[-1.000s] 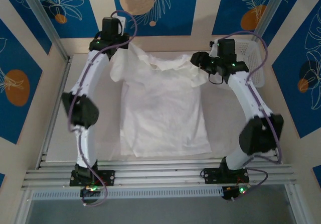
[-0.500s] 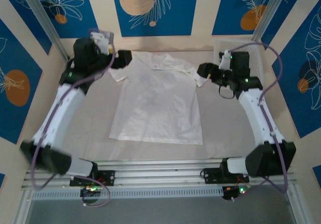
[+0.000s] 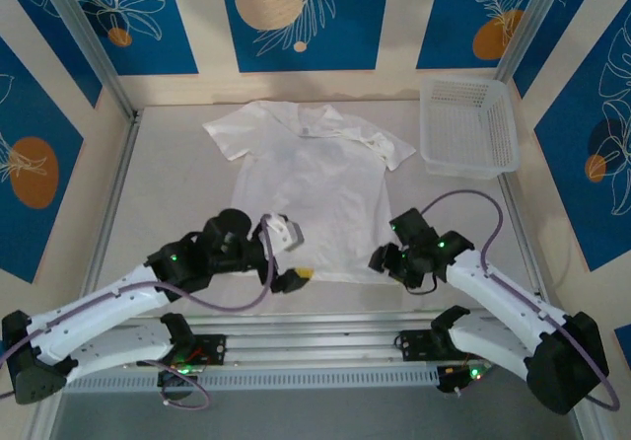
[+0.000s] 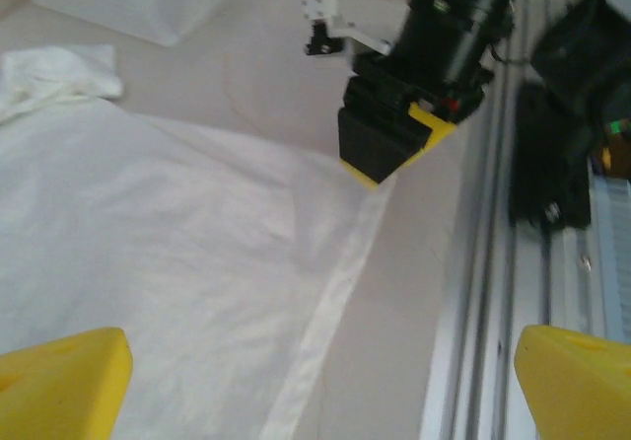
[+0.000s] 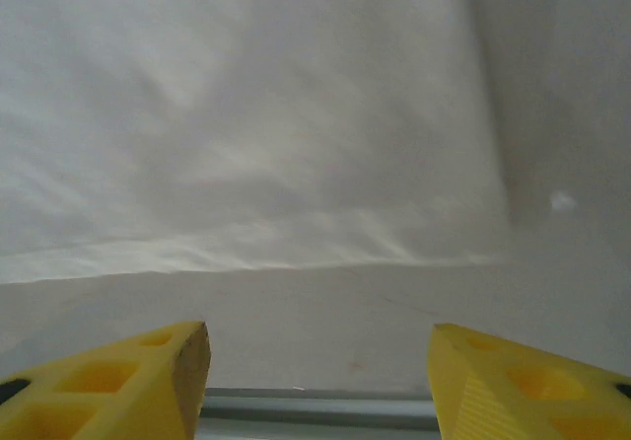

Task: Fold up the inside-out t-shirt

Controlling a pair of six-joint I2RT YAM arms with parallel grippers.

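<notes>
The inside-out t-shirt (image 3: 311,198) lies spread flat on the table, collar at the far end and hem toward the arms. My left gripper (image 3: 293,274) hovers over the middle of the hem, fingers wide open. In the left wrist view the hem of the t-shirt (image 4: 197,262) runs between the spread yellow fingertips (image 4: 61,381) of that gripper (image 4: 320,396), which hold nothing. My right gripper (image 3: 381,259) sits at the hem's near right corner. Its yellow fingers (image 5: 532,386) stand apart over bare table just short of the t-shirt's (image 5: 246,114) edge, so the right gripper (image 5: 320,381) is open.
A white mesh basket (image 3: 465,82) stands at the far right of the table. Aluminium rails (image 3: 315,339) run along the near edge, close behind both grippers. The right gripper (image 4: 389,139) appears ahead in the left wrist view.
Both arms have swung back from the shirt's far shoulders to its near hem. The shirt was let go and now lies flat. The left gripper has opened wide.
</notes>
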